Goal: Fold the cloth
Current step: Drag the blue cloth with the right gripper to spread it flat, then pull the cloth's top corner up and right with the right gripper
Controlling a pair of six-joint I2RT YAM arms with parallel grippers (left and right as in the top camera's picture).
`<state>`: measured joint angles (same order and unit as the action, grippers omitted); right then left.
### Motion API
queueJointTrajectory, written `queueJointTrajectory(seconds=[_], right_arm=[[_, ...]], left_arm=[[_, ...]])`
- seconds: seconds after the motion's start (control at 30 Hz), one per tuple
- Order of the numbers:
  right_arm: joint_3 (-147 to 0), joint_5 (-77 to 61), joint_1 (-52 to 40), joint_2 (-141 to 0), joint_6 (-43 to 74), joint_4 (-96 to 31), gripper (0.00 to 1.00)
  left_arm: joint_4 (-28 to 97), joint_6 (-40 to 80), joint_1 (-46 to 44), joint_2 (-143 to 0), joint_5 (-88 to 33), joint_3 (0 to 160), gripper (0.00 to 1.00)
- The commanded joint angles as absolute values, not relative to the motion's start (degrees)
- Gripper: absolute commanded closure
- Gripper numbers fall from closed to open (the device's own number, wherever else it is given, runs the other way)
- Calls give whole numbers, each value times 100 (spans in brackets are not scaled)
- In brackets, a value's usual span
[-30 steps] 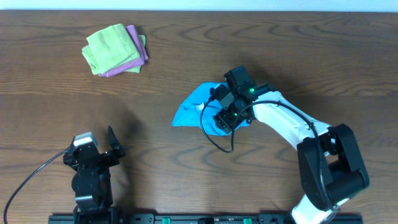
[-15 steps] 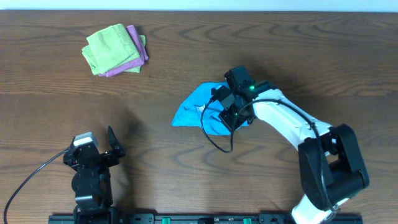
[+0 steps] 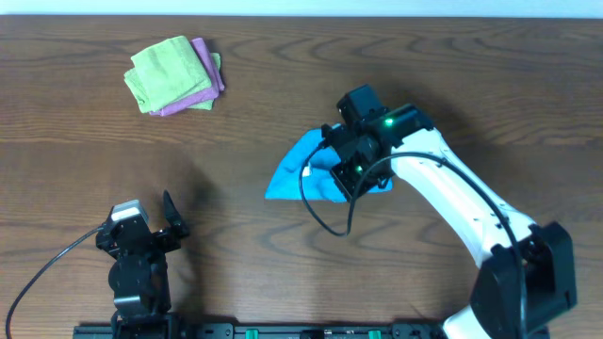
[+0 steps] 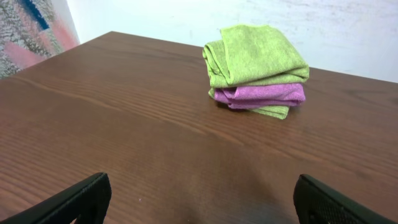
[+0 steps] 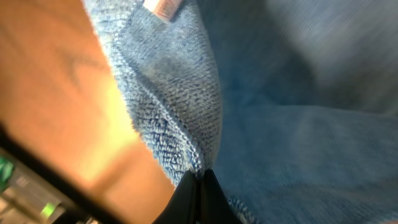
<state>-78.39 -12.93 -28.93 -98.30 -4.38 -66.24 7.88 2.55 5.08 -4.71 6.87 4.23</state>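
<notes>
The bright blue cloth (image 3: 303, 169) lies crumpled near the table's middle, partly under my right arm. My right gripper (image 3: 347, 171) is shut on the cloth's edge. In the right wrist view the two black fingertips (image 5: 200, 180) pinch a hemmed fold of the cloth (image 5: 186, 106), and its small white tag (image 5: 163, 6) shows at the top. My left gripper (image 3: 151, 226) rests at the front left, far from the cloth. In the left wrist view its fingers (image 4: 68, 202) stand wide apart over bare wood, so the left gripper (image 4: 200, 199) is open and holds nothing.
A folded lime-green cloth (image 3: 170, 71) lies on a pink-purple cloth (image 3: 209, 75) at the back left, also seen as a stack (image 4: 258, 68) in the left wrist view. A black cable (image 3: 325, 212) loops from my right arm over the table.
My right gripper has shut on the cloth's edge and lifted it slightly up and toward the front; the cloth's outline has shifted with it. The left arm has not moved.
</notes>
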Motion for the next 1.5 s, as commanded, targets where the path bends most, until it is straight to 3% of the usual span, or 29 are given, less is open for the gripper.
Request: queueJointTrajectory(seconds=[0.0, 0.13, 0.17, 0.2, 0.27, 0.4, 0.47, 0.53, 0.67, 0.8, 1.47], right_arm=[[-7909, -1691, -2987, -9636, -185, -7028, 99], [-7907, -2281, -3004, -9623, -567, -8018, 97], [-7907, -2270, -3009, -9623, -585, -8169, 52], [-7909, -2255, -3009, -9623, -585, -8250, 24], [-7909, -2248, -3006, -9623, -585, -8298, 1], [-7909, -2088, -3002, -9623, -550, -8156, 1], [-7909, -1772, -3002, -9623, -423, -7922, 1], [-7909, -1426, -3002, -9623, -381, -7655, 12], [-7896, -764, -3002, -9625, -226, -7081, 68], [-7894, -532, -3002, -9636, -108, -6563, 97], [-7616, 242, -2390, -10995, 255, -4740, 99]], left_arm=[[871, 148, 489, -434, 790, 250, 5], [873, 148, 489, -434, 790, 250, 5], [871, 148, 489, -434, 790, 250, 5], [871, 148, 489, -434, 790, 250, 5], [871, 148, 489, -434, 790, 250, 5], [871, 148, 489, -434, 790, 250, 5], [873, 148, 489, -434, 790, 250, 5], [871, 148, 489, -434, 790, 250, 5], [871, 148, 489, -434, 790, 250, 5], [873, 148, 489, -434, 790, 250, 5], [871, 148, 489, -434, 790, 250, 5]])
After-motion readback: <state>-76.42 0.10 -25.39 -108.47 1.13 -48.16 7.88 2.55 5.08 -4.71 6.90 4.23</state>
